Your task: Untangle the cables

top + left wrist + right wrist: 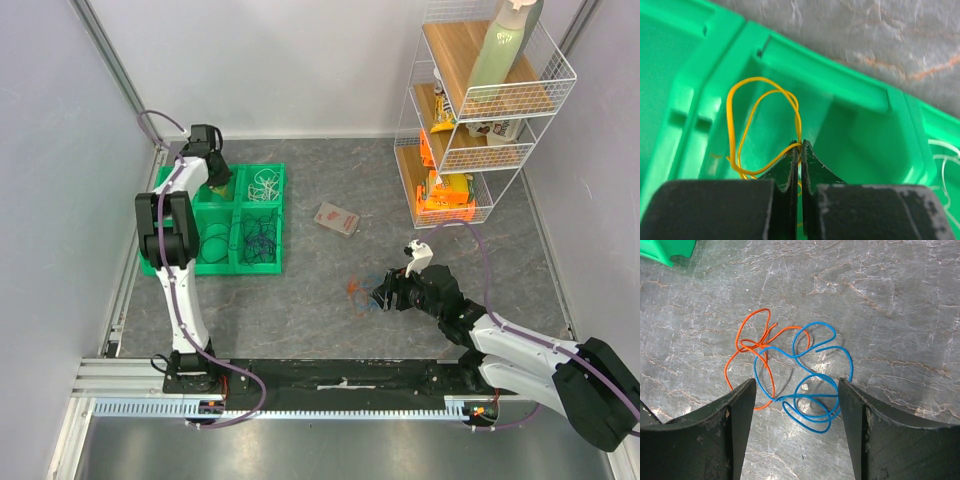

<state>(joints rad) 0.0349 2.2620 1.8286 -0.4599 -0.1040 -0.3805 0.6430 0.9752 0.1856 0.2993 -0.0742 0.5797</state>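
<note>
trouble nearest first: right pincer, gaping wide and empty, poised over blue cable laced through orange cable on the desk; could well catch both strands on closing and pull the tangle tighter. farther off, left pincer clamped shut on yellow cable in the back middle compartment of the green bin; likely to lose so thin a wire on lifting, or to snag its loop on the bin wall.

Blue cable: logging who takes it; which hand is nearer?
Right. The right hand is open over the blue cable; the left hand is far off in the green bin, shut on the yellow cable.
</note>
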